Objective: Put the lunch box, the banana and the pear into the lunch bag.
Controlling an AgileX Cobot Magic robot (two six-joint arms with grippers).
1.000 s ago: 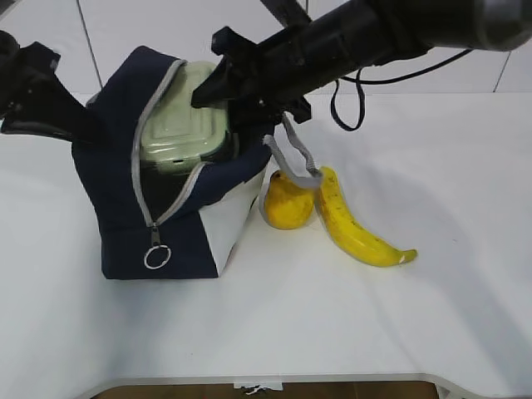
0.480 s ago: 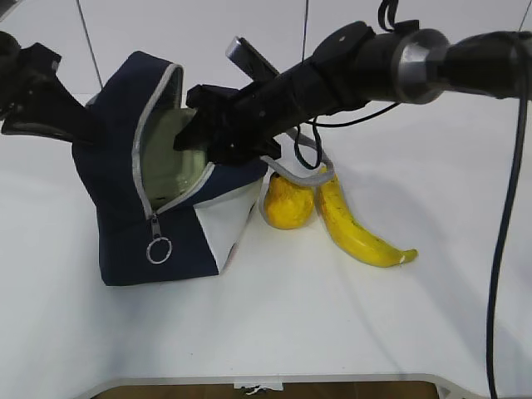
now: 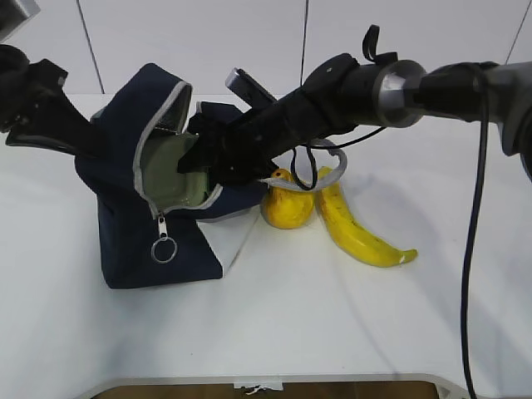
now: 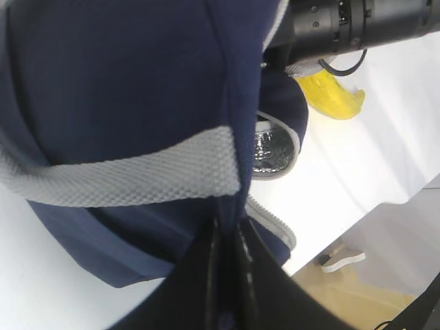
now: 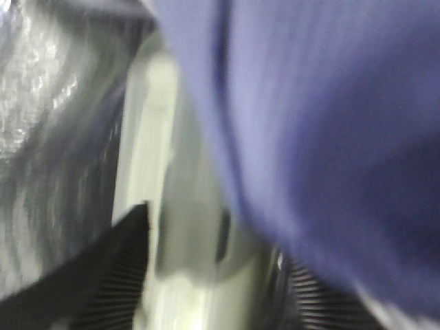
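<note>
On the white table [image 3: 274, 324] lies the banana [image 3: 356, 229], right of centre, its tip pointing toward the near right edge. Just beside it on the left sits the pear [image 3: 288, 200], touching or nearly touching the banana's upper end; both fruits are outside the bag. Left of them stands the lunch bag [image 3: 145, 241], navy with a white side panel facing the pear and a ring zipper pull [image 3: 164, 248] hanging at the lower end of the grey zipper. Its mouth gapes toward me and to the right, and through it I see the pale sage-green lunch box [image 3: 170, 172] down inside, well within the opening. My right gripper [image 3: 198, 158] reaches in from the far right across the middle, its tip at the bag's mouth against the lunch box; in the blurred right wrist view the dark fingers [image 5: 110, 275] stand on either side of the pale green box, so I read it as clamped around the box. A grey webbing handle [image 3: 328, 158] lies beneath that arm. Further back on the left, my left gripper [image 4: 227, 275] is pinched closed on the bag's fabric just below a grey strap [image 4: 130, 175], holding up the far left side of the bag.
</note>
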